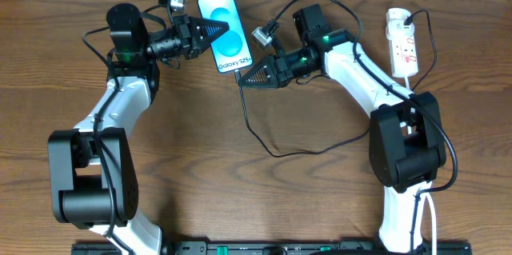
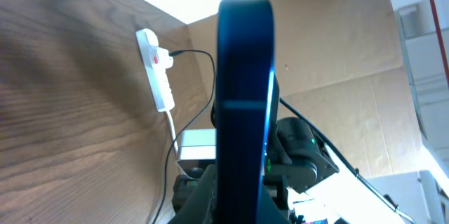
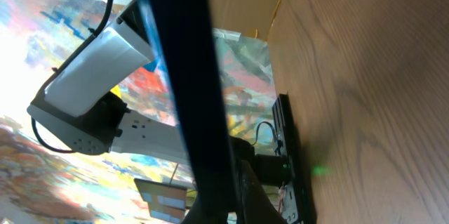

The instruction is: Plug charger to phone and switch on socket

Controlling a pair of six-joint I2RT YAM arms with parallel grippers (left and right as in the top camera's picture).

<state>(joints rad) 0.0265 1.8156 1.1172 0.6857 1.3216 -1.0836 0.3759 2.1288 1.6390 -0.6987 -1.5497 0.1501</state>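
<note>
The phone [image 1: 228, 35] is held above the far middle of a wood-grain table [image 1: 320, 199], which fills the overhead view. In the left wrist view, brown cardboard-like panels [image 2: 337, 48] stand at the table's far edge. Two white-and-black arms reach in from the near edge, the left arm [image 1: 120, 115] bending toward the phone's left side and the right arm [image 1: 352, 67] toward its lower right corner. The phone shows its cyan-blue screen upward, with a white band along its near end. The left gripper [image 1: 210, 29] has its jaws closed on the phone's left edge. In its wrist view the phone stands edge-on as a dark vertical band right in front of the camera; the phone is lifted off the wood. The socket [image 1: 402, 43], a white strip with red marks, lies at the far right, well apart from the phone, and holds a black plug [image 2: 170, 54] near its far end. The charger [image 1: 276, 155] trails as a thin black line from the tip of the right gripper [image 1: 243, 81], loops across the bare wood and passes behind the right arm. The right gripper's jaws are pinched tight on the charger, just beside the phone's near end; the connector tip itself is hidden. The right wrist view gives a blurred dark band up close.
</note>
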